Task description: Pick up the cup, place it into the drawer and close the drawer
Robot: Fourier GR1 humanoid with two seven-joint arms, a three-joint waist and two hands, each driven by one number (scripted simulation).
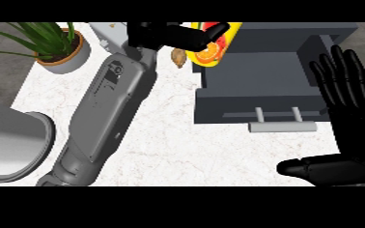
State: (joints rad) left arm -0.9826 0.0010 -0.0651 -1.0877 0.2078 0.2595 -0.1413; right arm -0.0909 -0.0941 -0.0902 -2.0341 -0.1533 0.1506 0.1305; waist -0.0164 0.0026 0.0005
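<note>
a: what's the left hand (187, 36) doing?
b: its fingers (216, 31) curl round the yellow cup (211, 51), held at the drawer's (257, 84) far left corner, above the rim
a: and the right hand (341, 125)?
b: open, fingers straight, resting at the drawer's right. bare worktop (178, 140) lies left of the drawer, plant (53, 43) well apart

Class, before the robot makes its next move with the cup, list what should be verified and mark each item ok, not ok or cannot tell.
1. Left hand has its fingers curled round the yellow cup: ok.
2. Cup lifted off the counter: cannot tell.
3. Drawer open to receive the cup: ok.
4. Cup fully over the drawer's opening: not ok, it sits at the drawer's left edge.
5. Right hand open and off the drawer's handle: ok.
6. Small brown object below the cup stays out of the path: cannot tell.
</note>
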